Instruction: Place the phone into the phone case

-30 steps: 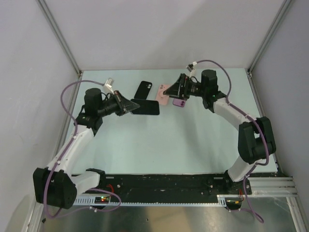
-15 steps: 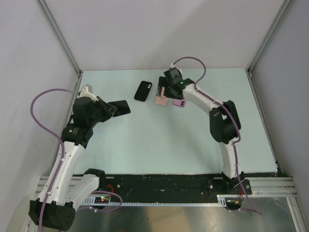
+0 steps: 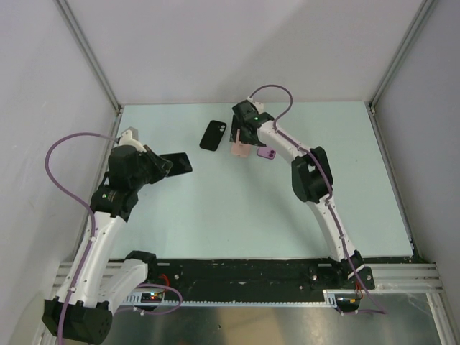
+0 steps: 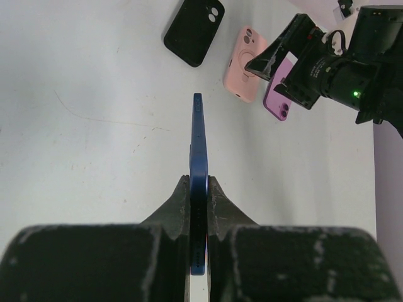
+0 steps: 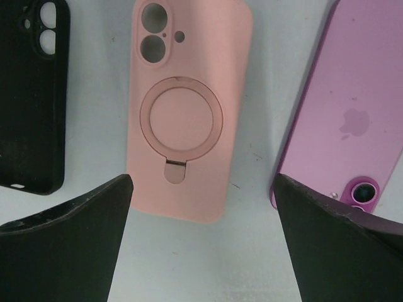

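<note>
Item one: your left gripper (image 3: 164, 164) is sitting at the left of the top view, and its fingers (image 4: 173, 211) are pressing closed on the dark blue phone (image 4: 198, 157), which you are seeing edge-on in the left wrist view, its thin side running up the centre of the frame from between the two pads. Item two: that same phone is showing in the top view as a dark slab (image 3: 178, 162) projecting to the right of the gripper, well apart from the cases. Item three: your right gripper (image 3: 241, 136) is reaching to the upper centre of the top view and is standing over the pink case (image 3: 238, 149); in the right wrist view its fingers (image 5: 63, 242) are spreading wide at the lower left and lower right corners, holding nothing, with the case lying between and beyond them. Whether the tips are touching the table you cannot tell. Item four: the pink case (image 5: 187, 113) is lying flat, back upward, its ring stand and camera cut-outs showing. Item five: a black case (image 3: 213, 135) is lying to the left of the pink one, near it but apart. Item six: a purple phone (image 3: 267, 153) is lying back upward just right of the pink case, its lens at the lower right of the right wrist view. All three are resting on the pale green table (image 3: 215, 208)
</note>
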`<action>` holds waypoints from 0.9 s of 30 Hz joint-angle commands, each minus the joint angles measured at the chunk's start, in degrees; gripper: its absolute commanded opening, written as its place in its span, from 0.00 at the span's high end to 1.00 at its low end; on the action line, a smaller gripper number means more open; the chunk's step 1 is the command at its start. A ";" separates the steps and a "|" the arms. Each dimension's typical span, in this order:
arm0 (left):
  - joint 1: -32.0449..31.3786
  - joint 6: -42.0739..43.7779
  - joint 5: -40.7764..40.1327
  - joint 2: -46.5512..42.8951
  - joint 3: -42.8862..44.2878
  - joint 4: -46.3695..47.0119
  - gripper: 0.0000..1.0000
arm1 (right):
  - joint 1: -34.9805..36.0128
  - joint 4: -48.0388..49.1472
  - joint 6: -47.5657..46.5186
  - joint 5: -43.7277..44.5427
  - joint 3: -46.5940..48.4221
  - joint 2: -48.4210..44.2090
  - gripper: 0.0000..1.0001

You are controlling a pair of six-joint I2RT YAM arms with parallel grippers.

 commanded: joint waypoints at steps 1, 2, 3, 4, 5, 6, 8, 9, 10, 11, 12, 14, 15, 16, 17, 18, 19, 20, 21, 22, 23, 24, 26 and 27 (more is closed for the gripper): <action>0.32 1.79 0.59 -1.31 2.38 3.43 1.00 | 0.98 -2.82 -0.03 1.87 6.42 2.96 0.01; 0.37 1.81 0.64 -1.31 2.37 3.47 1.00 | 1.02 -3.03 0.05 1.83 6.96 3.52 0.01; 0.40 1.86 0.84 -1.27 2.40 3.44 1.00 | 1.09 -3.31 0.18 1.81 7.45 3.97 0.01; 0.41 1.93 0.94 -1.20 2.42 3.47 1.00 | 1.16 -3.49 0.25 1.80 7.78 4.42 0.01; 0.42 1.96 1.08 -1.21 2.43 3.44 1.00 | 1.29 -3.63 0.24 1.71 8.08 4.73 0.00; 0.42 1.98 1.19 -1.17 2.44 3.42 1.00 | 1.48 -3.74 0.23 1.62 8.36 5.10 0.01; 0.42 1.99 1.50 -1.10 2.51 3.44 1.00 | 1.78 -4.42 0.23 1.66 9.01 5.89 0.01; 0.47 1.99 1.66 -0.99 2.56 3.42 1.00 | 1.86 -4.80 0.23 1.73 9.53 6.21 0.00; 0.45 2.00 1.79 -0.89 2.59 3.42 1.00 | 1.99 -5.21 0.27 1.76 9.96 6.64 0.01; 0.48 1.95 1.99 -0.79 2.60 3.46 1.00 | 2.05 -5.50 0.34 1.86 10.49 6.98 0.01; 0.50 1.89 2.09 -0.70 2.57 3.48 1.00 | 2.13 -5.86 0.33 2.00 10.88 7.46 0.01; 0.49 1.97 2.27 -0.63 2.54 3.54 1.00 | 2.30 -6.33 0.45 2.09 11.38 8.06 0.01; 0.50 1.94 2.31 -0.66 2.53 3.56 1.00 | 2.38 -6.50 0.47 2.12 11.50 8.27 0.00; 0.51 1.97 2.38 -0.72 2.57 3.53 1.00 | 2.51 -6.67 0.53 2.13 11.57 8.45 0.01; 0.51 1.98 2.46 -0.75 2.60 3.51 1.00 | 2.62 -6.80 0.51 2.27 11.64 8.68 0.01; 0.51 1.99 2.50 -0.86 2.61 3.51 1.00 | 2.72 -6.95 0.50 2.47 11.72 8.88 0.01; 0.51 1.95 2.56 -0.91 2.65 3.55 1.00 | 2.86 -7.12 0.41 2.57 11.85 9.16 0.00; 0.51 1.93 2.59 -0.93 2.72 3.52 1.00 | 3.02 -7.29 0.27 2.75 12.05 9.43 0.00; 0.51 1.92 2.61 -0.95 2.71 3.47 1.00 | 3.18 -7.42 0.12 2.93 12.23 9.65 0.01; 0.51 1.87 2.66 -0.95 2.71 3.48 1.00 | 3.35 -7.53 0.00 3.07 12.37 9.85 0.01; 0.51 1.80 2.68 -0.96 2.75 3.49 1.00 | 3.48 -7.67 -0.19 3.13 12.44 10.04 0.01; 0.51 1.72 2.65 -0.96 2.68 3.54 1.00 | 3.55 -7.78 -0.29 3.21 12.43 10.13 0.01; 0.51 1.69 2.70 -0.85 2.55 3.55 1.00 | 3.66 -7.94 -0.41 3.18 12.42 10.47 0.01; 0.47 1.58 2.66 -0.86 2.49 3.61 1.00 | 3.73 -8.05 -0.48 3.15 12.38 10.57 0.01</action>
